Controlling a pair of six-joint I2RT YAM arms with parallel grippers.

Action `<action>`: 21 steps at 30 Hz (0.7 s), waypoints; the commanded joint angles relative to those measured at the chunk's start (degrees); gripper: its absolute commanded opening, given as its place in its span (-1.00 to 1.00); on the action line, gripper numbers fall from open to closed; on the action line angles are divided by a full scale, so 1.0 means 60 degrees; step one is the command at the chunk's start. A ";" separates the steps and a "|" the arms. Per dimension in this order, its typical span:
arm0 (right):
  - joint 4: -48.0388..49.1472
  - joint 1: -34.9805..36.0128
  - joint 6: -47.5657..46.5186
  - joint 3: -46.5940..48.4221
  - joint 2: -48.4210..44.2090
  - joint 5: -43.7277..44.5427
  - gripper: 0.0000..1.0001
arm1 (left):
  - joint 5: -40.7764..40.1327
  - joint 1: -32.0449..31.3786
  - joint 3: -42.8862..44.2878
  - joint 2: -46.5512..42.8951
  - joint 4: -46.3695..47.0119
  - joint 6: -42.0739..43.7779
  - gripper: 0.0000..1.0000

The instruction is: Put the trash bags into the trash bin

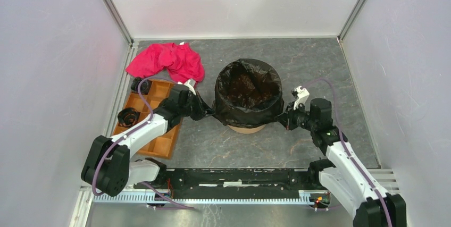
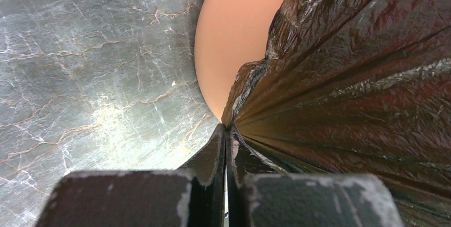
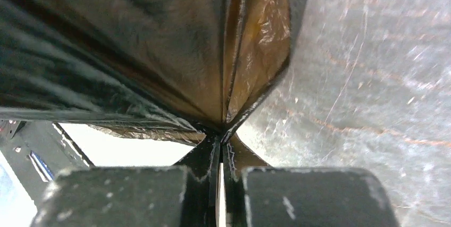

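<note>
The black glossy trash bag [image 1: 249, 91] lines the round terracotta trash bin [image 1: 245, 128] at the table's middle, folded down over the rim so only the bin's base shows. My left gripper [image 1: 208, 113] is shut on the bag's left edge beside the bin. In the left wrist view the left gripper [image 2: 227, 130] pinches the taut bag [image 2: 351, 78], with the orange bin wall [image 2: 234, 30] behind. My right gripper [image 1: 283, 118] is shut on the bag's right edge. In the right wrist view the right gripper [image 3: 220, 134] pinches the stretched bag [image 3: 133, 51].
A red cloth [image 1: 167, 60] lies at the back left. An orange-brown compartment tray [image 1: 157, 126] with small dark rolls [image 1: 127, 116] sits under the left arm. White walls enclose the marbled grey table [image 1: 319, 62].
</note>
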 commanded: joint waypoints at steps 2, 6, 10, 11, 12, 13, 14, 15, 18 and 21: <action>0.0595 -0.0012 0.0294 -0.0358 0.0643 -0.0239 -0.82 | 0.0044 -0.0142 0.0089 0.0138 0.0508 -0.0155 -0.96; -0.0970 -0.0008 -0.0122 0.0516 0.0374 0.0825 -0.35 | -0.0050 -0.0163 0.0112 0.0103 0.0292 0.0026 -0.96; -0.2382 -0.0006 -0.0205 0.1474 -0.0551 0.2631 0.25 | -0.0377 -0.0160 0.0406 -0.0090 -0.0133 0.0427 -0.91; -0.2683 -0.0011 -0.0177 0.1782 -0.0740 0.3157 0.32 | -0.0445 -0.0159 0.0455 -0.0093 -0.0238 0.0522 -0.86; -0.3036 -0.0005 -0.0175 0.2059 -0.0854 0.3755 0.38 | -0.0487 -0.0164 0.0516 -0.0069 -0.0335 0.0606 -0.81; -0.3332 0.0006 -0.0179 0.2461 -0.0950 0.4273 0.43 | -0.0545 -0.0161 0.0564 -0.0065 -0.0439 0.0673 -0.79; -0.3618 -0.0002 -0.0215 0.2842 -0.1025 0.4811 0.49 | -0.0721 -0.0163 0.0609 -0.0097 -0.0615 0.0774 -0.77; -0.3764 0.0000 -0.0329 0.3144 -0.1060 0.5226 0.56 | -0.0981 -0.0152 0.0657 -0.0183 -0.0809 0.0868 -0.71; -0.3618 -0.0005 -0.0990 0.4227 -0.0885 0.5090 0.72 | -0.1711 -0.0151 0.0803 -0.0622 -0.1157 0.1224 -0.31; -0.3286 0.0010 -0.1531 0.5408 0.0140 0.3377 0.78 | -0.2157 -0.0158 0.1164 -0.0922 -0.1550 0.1555 0.04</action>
